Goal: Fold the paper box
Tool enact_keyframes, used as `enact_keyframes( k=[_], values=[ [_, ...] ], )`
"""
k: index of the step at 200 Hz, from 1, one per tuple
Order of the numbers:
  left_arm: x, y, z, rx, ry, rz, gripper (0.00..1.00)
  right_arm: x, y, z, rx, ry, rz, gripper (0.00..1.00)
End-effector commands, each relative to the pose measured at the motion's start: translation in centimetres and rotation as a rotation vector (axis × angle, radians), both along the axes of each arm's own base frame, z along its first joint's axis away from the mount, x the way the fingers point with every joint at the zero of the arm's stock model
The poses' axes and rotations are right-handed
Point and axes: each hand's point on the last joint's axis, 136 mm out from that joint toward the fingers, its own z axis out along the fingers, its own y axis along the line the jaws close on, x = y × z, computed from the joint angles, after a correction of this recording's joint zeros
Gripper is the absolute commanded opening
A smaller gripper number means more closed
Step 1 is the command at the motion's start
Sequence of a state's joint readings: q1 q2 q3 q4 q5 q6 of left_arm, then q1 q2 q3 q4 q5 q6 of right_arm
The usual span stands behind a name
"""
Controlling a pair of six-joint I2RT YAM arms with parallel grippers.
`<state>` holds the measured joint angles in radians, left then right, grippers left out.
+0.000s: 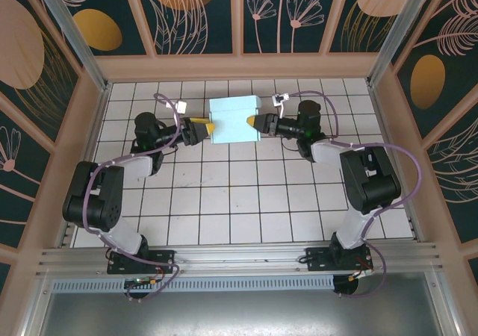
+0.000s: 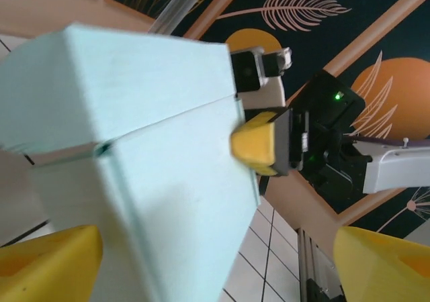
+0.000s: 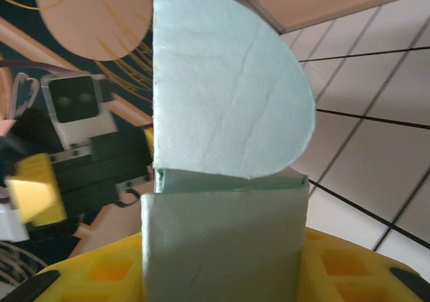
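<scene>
White-tiled table (image 1: pixel 246 201), leaf-patterned walls (image 1: pixel 194 15) | paper box (image 1: pixel 233 119) is held above the tiles between both arms' tips | left gripper (image 1: pixel 211 129) at the box's left side, fingers (image 2: pixel 47 265) spread wide | right gripper (image 1: pixel 252 121) against the box's right side, pinching it.

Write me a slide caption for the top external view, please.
The left gripper and right gripper flank the pale turquoise paper box above the white tiled table.
</scene>
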<state>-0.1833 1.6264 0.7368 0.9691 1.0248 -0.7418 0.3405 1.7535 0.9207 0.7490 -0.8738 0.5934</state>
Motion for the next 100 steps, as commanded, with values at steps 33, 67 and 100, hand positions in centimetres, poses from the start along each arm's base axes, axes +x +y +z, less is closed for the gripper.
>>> enact_keyframes(
  k=[33, 67, 100],
  values=[
    [1.0, 0.6, 2.4, 0.214, -0.366, 0.346, 0.99, 4.9, -3.9, 0.3, -0.228, 0.016, -0.477, 0.35],
    [-1.2, -1.3, 3.7, 0.403, -0.696, 0.552, 0.98, 5.7, -5.9, 2.8, -0.171, 0.093, -0.642, 0.35],
    [-1.8, -3.1, 4.9, 0.569, -0.896, 0.689, 0.99, 6.0, -6.8, 4.2, -0.123, 0.178, -0.737, 0.34]
  ],
)
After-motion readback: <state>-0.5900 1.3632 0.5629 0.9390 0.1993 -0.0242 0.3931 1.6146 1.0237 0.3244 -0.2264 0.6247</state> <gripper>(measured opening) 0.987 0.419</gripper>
